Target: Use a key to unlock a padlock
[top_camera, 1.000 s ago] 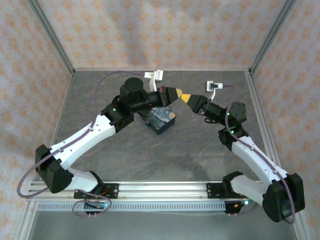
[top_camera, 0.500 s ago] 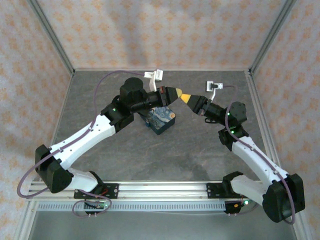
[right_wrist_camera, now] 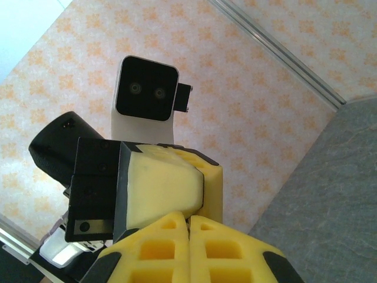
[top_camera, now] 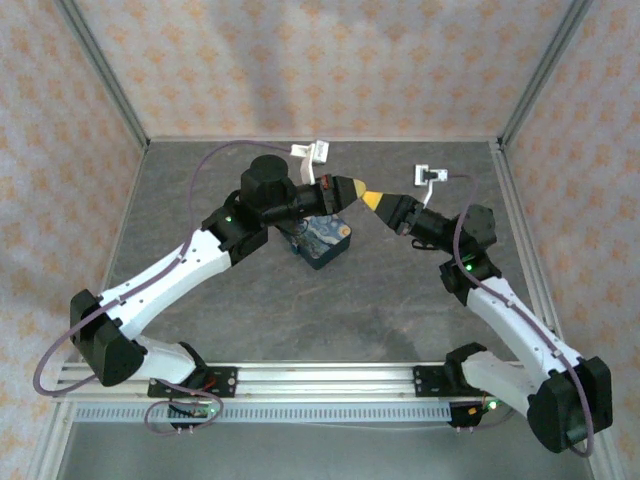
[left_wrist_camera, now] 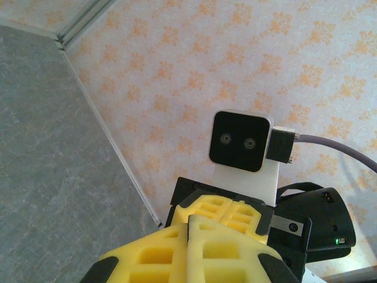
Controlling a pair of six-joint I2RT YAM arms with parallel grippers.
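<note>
Right arm (top_camera: 500, 310) has shifted; right claw (top_camera: 373, 200) and left claw (top_camera: 352, 188), both pinched closed, face tip-to-tip; perhaps mid-handover, key could slip.

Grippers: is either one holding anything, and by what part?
Cannot tell. Left gripper and right gripper are both shut, tips meeting; anything pinched is too small to see. The padlock lies unheld on the table.
</note>
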